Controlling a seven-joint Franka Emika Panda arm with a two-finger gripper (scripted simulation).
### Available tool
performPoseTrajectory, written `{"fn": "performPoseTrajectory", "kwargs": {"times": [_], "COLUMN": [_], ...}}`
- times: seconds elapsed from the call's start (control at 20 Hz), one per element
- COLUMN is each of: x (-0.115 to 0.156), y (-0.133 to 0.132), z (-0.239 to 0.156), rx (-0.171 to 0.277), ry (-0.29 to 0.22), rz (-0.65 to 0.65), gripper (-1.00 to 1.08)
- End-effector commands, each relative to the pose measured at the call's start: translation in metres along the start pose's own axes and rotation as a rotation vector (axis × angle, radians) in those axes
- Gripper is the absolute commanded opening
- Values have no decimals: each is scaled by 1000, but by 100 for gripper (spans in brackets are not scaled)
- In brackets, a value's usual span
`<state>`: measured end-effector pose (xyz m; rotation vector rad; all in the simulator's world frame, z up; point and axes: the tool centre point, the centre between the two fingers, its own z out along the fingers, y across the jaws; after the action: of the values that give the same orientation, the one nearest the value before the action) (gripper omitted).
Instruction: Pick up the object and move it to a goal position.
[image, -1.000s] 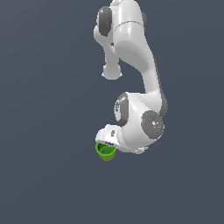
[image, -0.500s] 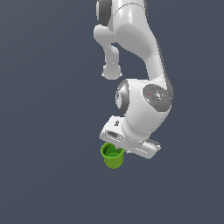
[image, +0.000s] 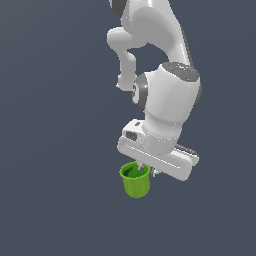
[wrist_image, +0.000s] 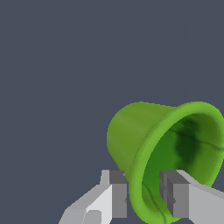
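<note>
The lime-green cup hangs upright under the white arm's hand in the exterior view, its darker inside showing. My gripper is shut on the cup's rim at the side toward the exterior view's right. In the wrist view the cup fills the lower right of the frame, and my gripper pinches its wall: one grey finger pad is outside and the other is inside the rim. The cup is held in the air, with nothing under it.
Only a plain dark grey background shows around the white arm. No table, goal marker or other object shows in either view.
The arm has swung toward the exterior view's right and closer to the camera, carrying the cup with it. The hand has turned, so the cup now sits upright below it.
</note>
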<state>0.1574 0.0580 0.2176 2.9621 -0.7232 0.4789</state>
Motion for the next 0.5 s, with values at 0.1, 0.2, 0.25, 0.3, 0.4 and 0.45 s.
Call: {"fn": "performPoseTrajectory", "kwargs": {"times": [0.1,0.2,0.25,0.3,0.4,0.45], "x": [12,16,17,19,22,24], "y": [-7,-10,-10,-11,-12,-13], "z": [-28,-40,-46,-52,-64,-70], "rx": [73,104,119,134,164,179], "ry": [83,118,135,153,187,204], "rz": [75,107,123,139,171,186], "gripper": [-100,-100,-100,-100,-100,-100]}}
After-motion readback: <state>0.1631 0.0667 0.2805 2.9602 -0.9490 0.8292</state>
